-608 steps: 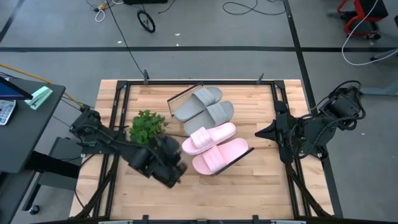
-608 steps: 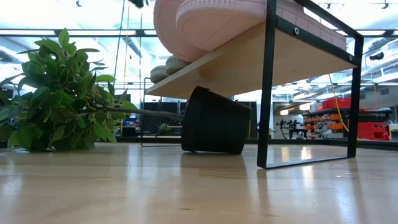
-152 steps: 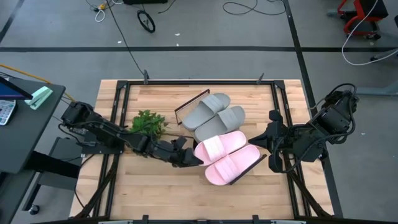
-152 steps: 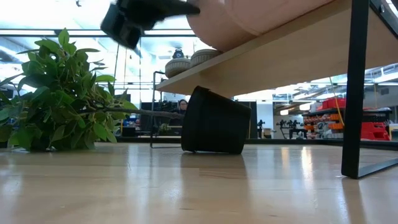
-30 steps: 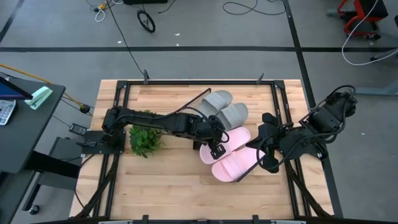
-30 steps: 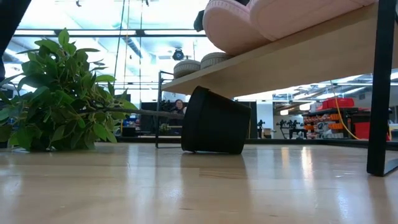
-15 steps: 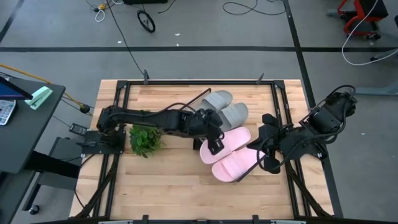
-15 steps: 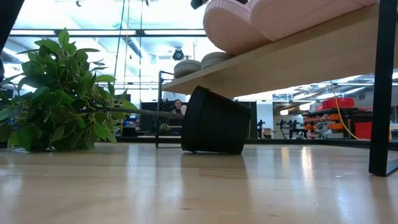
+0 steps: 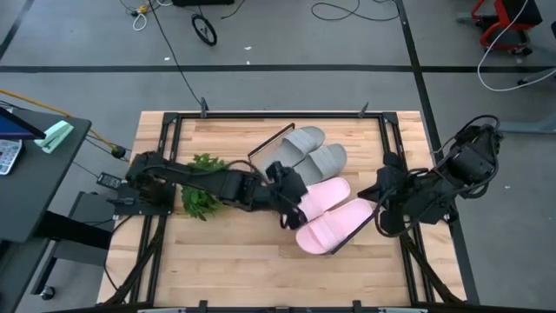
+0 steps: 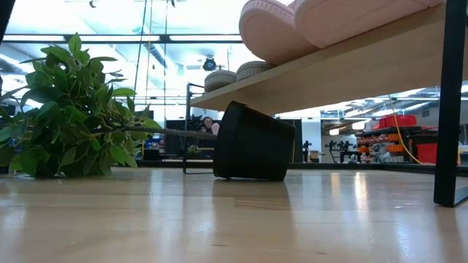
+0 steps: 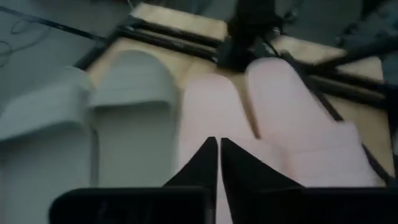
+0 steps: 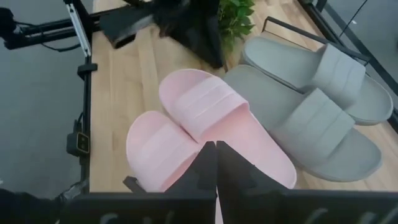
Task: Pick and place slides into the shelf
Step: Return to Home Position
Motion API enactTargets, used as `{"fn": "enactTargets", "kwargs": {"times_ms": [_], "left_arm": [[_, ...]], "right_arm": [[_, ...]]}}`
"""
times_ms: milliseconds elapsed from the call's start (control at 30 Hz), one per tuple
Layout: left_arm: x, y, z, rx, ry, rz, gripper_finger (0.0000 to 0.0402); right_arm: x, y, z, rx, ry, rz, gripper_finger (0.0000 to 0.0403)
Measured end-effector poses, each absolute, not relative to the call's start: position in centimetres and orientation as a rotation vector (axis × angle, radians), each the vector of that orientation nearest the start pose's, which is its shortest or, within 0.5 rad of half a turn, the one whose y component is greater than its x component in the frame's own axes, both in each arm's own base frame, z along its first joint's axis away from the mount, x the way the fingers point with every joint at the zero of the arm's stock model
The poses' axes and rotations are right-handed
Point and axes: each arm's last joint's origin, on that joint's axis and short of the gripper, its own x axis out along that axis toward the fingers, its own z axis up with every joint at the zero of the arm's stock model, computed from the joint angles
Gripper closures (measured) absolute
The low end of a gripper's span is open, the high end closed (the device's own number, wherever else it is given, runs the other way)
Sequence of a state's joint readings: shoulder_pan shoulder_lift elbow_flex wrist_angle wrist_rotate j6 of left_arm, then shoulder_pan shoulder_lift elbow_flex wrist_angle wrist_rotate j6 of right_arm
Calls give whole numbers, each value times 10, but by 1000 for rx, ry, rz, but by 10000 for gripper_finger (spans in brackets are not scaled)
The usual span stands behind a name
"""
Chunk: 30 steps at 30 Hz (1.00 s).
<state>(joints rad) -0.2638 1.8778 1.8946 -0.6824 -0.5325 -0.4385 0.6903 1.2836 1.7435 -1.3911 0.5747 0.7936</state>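
The shelf [image 10: 344,66] stands slantwise mid-table, and its dark end frame [image 9: 266,148] shows beside the grey pair. All the slides lie flat on its board: two grey [image 9: 300,139] [image 9: 323,162] and two pink [image 9: 323,197] [image 9: 335,225]. My left gripper [image 9: 292,212] [image 11: 219,144] is shut and sits at the left end of the pink slides [image 11: 211,118], just off them. My right gripper [image 9: 380,195] [image 12: 215,148] is also shut. It hovers past the shelf's right end, pointing at the pink pair [image 12: 205,118].
A green leafy plant [image 9: 203,186] [image 10: 66,109] lies on the left half of the table under my left arm. Its black pot [image 10: 252,142] is tipped on its side beneath the shelf. Bare wood lies along the near edge [image 9: 261,269]. Dark frame rails run along the table's sides.
My left gripper has moved right to the left end of the pink slides and no longer shows beside them in the low view. My right gripper has barely moved. The slides have stayed on the shelf.
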Motion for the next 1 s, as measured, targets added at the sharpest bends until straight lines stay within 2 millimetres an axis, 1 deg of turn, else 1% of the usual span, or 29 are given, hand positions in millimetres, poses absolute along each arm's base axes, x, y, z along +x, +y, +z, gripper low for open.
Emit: {"fn": "enactTargets", "kwargs": {"times_ms": [100, 200, 233, 333, 400, 433, 533, 633, 733, 800, 867, 1000], "left_arm": [[396, -86, 368, -197, 452, 394, 396], [375, -75, 370, -227, 327, 372, 390], [365, -70, 368, -238, 287, 352, 388], [338, -57, 356, -268, 153, 224, 387], [316, -49, 343, -254, 65, 166, 395], [306, -44, 341, -252, -9, 146, 396], [272, -28, 325, -256, -131, 159, 393], [242, -16, 307, -267, -143, 193, 392], [214, -10, 298, -278, -175, 201, 397], [198, -8, 294, -281, -198, 191, 395], [183, -7, 285, -276, -201, 193, 393], [159, -5, 272, -291, -243, 187, 398]], "right_arm": [[161, 107, 446, 229, 721, -214, 401], [163, 105, 446, 245, 716, -236, 402], [164, 104, 446, 250, 714, -241, 402], [166, 100, 446, 273, 709, -266, 402], [168, 97, 446, 282, 706, -284, 402], [169, 96, 446, 286, 704, -292, 402], [172, 90, 446, 302, 697, -326, 402], [176, 84, 447, 327, 685, -357, 402], [178, 80, 447, 361, 675, -391, 402], [180, 77, 447, 383, 669, -411, 402], [180, 75, 447, 402, 664, -426, 402], [182, 72, 447, 429, 655, -448, 402]]}}
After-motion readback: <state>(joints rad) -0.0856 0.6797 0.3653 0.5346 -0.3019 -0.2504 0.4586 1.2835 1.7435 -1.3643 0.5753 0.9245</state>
